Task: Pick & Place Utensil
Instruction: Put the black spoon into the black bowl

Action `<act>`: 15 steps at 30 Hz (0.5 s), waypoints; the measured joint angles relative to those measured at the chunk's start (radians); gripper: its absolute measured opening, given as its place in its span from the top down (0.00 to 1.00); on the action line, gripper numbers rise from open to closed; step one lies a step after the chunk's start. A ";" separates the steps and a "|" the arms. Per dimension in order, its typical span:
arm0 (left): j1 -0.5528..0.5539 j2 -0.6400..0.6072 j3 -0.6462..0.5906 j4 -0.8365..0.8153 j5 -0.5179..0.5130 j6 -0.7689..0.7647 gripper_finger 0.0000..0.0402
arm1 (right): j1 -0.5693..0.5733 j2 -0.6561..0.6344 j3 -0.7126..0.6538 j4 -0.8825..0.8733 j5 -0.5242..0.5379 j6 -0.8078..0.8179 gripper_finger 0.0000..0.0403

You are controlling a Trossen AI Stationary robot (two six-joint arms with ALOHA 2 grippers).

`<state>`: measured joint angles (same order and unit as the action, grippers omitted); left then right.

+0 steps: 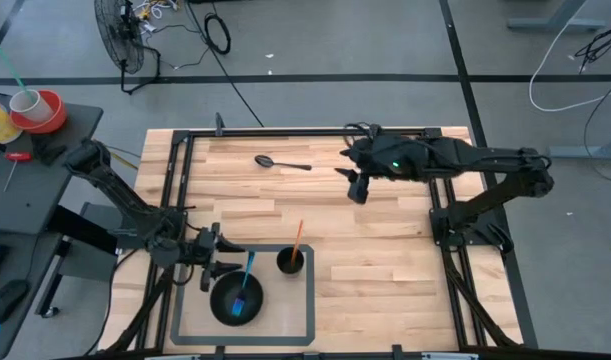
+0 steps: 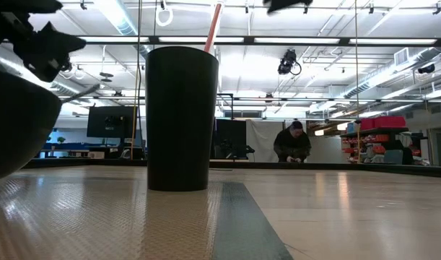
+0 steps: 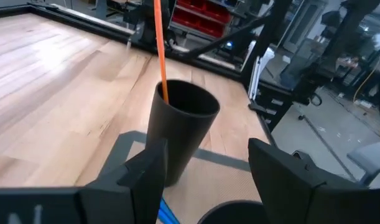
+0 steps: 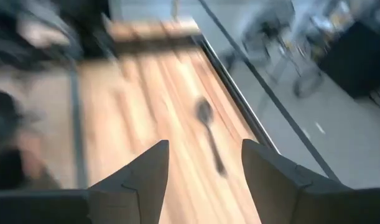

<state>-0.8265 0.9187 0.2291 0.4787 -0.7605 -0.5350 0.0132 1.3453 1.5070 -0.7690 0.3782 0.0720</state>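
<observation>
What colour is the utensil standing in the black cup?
Orange; the utensil in the cup shows best in the left wrist view.

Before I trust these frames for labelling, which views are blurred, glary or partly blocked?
Right wrist view: motion-smeared, the spoon only a soft dark streak past the right end effector. Low view: ceiling lights glare behind the black cup, which shows as a silhouette. Left wrist view: sharp on the cup. High view: evenly lit.
</observation>
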 joint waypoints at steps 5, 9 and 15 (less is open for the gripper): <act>0.000 -0.047 0.000 -0.021 -0.002 0.032 0.43 | -0.081 0.056 0.000 -0.061 -0.001 0.007 0.49; 0.000 -0.052 0.000 -0.029 -0.005 0.054 0.43 | -0.126 0.124 0.000 -0.060 -0.004 -0.067 0.49; 0.000 -0.052 0.000 -0.021 -0.083 0.126 0.43 | -0.198 0.247 -0.009 -0.059 -0.016 -0.198 0.49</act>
<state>-0.8265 0.8665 0.2291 0.4576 -0.8435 -0.4091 -0.1853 1.5926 1.4982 -0.8275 0.3625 -0.1262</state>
